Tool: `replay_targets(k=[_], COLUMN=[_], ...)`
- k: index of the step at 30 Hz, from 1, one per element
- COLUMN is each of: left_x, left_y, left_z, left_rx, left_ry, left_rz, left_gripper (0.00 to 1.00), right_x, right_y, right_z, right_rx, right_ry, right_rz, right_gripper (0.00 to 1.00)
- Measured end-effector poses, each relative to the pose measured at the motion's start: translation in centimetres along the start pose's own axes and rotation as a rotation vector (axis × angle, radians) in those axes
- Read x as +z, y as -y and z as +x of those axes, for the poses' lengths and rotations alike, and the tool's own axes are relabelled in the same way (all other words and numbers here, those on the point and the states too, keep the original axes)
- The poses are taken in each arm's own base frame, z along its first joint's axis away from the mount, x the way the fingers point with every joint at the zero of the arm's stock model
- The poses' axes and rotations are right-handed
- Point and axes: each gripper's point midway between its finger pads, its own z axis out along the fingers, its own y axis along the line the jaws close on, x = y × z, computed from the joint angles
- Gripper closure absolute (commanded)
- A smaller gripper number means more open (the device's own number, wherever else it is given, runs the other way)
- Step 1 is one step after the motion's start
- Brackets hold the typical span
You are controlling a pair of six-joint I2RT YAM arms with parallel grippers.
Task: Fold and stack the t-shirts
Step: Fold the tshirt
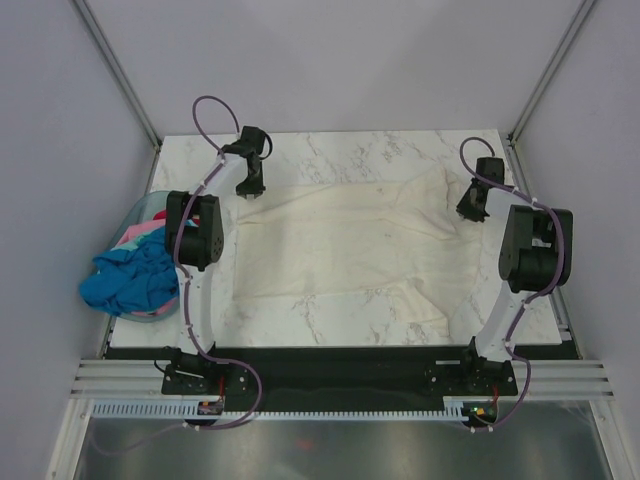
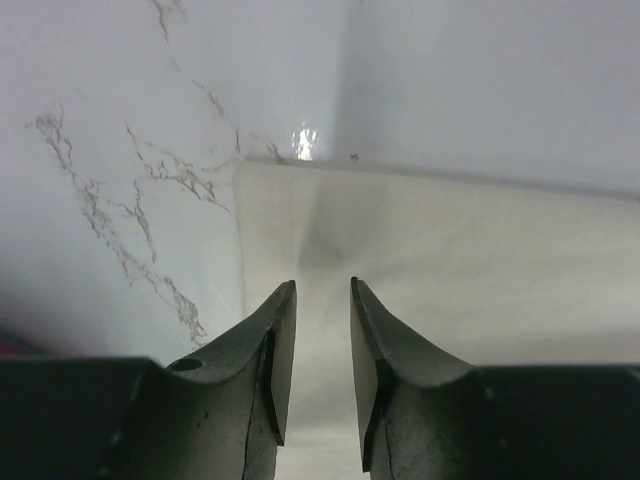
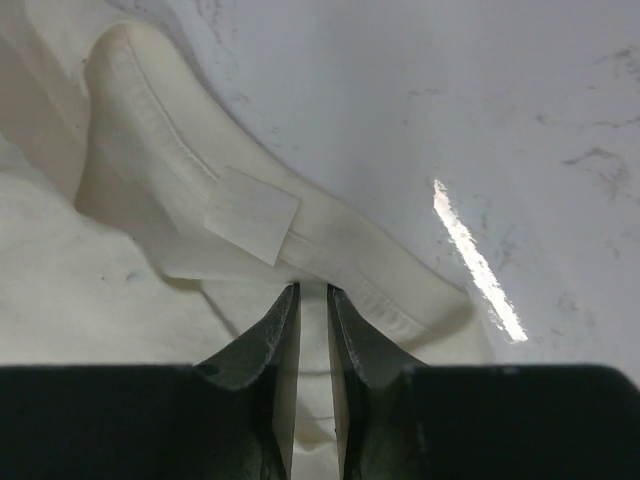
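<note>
A cream-white t-shirt (image 1: 345,245) lies spread across the marble table. My left gripper (image 1: 248,186) is at the shirt's far left corner. In the left wrist view the left gripper (image 2: 323,288) has its jaws a little apart, with flat cream cloth (image 2: 450,260) below and nothing pinched. My right gripper (image 1: 470,207) is at the shirt's right end. In the right wrist view the right gripper (image 3: 312,290) is closed to a narrow gap on cream cloth just below the collar (image 3: 330,240) and its label (image 3: 252,213). A bright blue shirt (image 1: 130,280) and pink and teal cloth (image 1: 140,232) lie in the basket.
A pale blue plastic basket (image 1: 138,208) stands at the table's left edge, beside the left arm. Grey walls and metal posts enclose the table on three sides. Bare marble (image 1: 380,150) shows beyond the shirt and along the near edge (image 1: 330,325).
</note>
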Motion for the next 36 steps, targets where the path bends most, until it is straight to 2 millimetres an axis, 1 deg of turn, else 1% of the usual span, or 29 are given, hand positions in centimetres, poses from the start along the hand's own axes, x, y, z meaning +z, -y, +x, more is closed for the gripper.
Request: replay_targets(k=[4,7,8,11,14,15,17,18,22,26,29,36], left_x=[-0.8,-1.7,-2.2,-4.3,-6.2,-6.5,-6.4,-6.0,-3.5,-1.1,-0.9,-0.9], left_y=[0.4,0.5,0.6,1.6,3.1,3.5,4.1,4.3,4.2,3.7,3.5,3.1], left_z=[-2.0,-2.4,-2.4,-2.1,-1.5,-1.1,-0.5,0.0,1.8,3.5,3.2,3.0], left_rx=[-0.013,-0.014,-0.013,-0.008,-0.005,-0.002,0.003,0.006,0.006,0.003,-0.002,-0.001], left_ry=[0.055,0.076,0.080,0.090,0.094,0.090,0.077,0.064,0.000,-0.057,-0.043,-0.034], left_rz=[0.014,0.022,0.026,0.092,0.171,0.185,0.203,0.206,0.185,0.153,0.134,0.108], left_gripper=[0.63,0.62,0.62,0.62,0.62,0.62,0.62,0.62,0.62,0.62,0.62,0.61], right_x=[-0.5,-1.3,-1.6,-2.8,-3.8,-4.0,-4.3,-4.2,-3.2,-1.8,-0.9,0.4], right_y=[1.9,2.3,2.2,1.1,-1.2,-2.1,-3.7,-4.4,-6.1,-7.5,-8.1,-8.1], right_z=[-0.1,0.1,0.0,-0.6,-1.9,-2.3,-3.3,-3.8,-5.0,-5.1,-4.7,-3.4], right_rx=[0.015,0.013,0.012,0.004,-0.022,-0.036,-0.065,-0.085,-0.148,-0.213,-0.250,-0.301], right_ry=[0.004,-0.011,-0.013,-0.012,-0.004,-0.002,0.006,0.011,0.019,-0.007,-0.027,-0.062], right_rz=[0.069,0.080,0.073,0.010,-0.105,-0.149,-0.223,-0.253,-0.333,-0.421,-0.473,-0.510], right_gripper=[0.73,0.67,0.63,0.58,0.55,0.55,0.54,0.53,0.51,0.49,0.48,0.48])
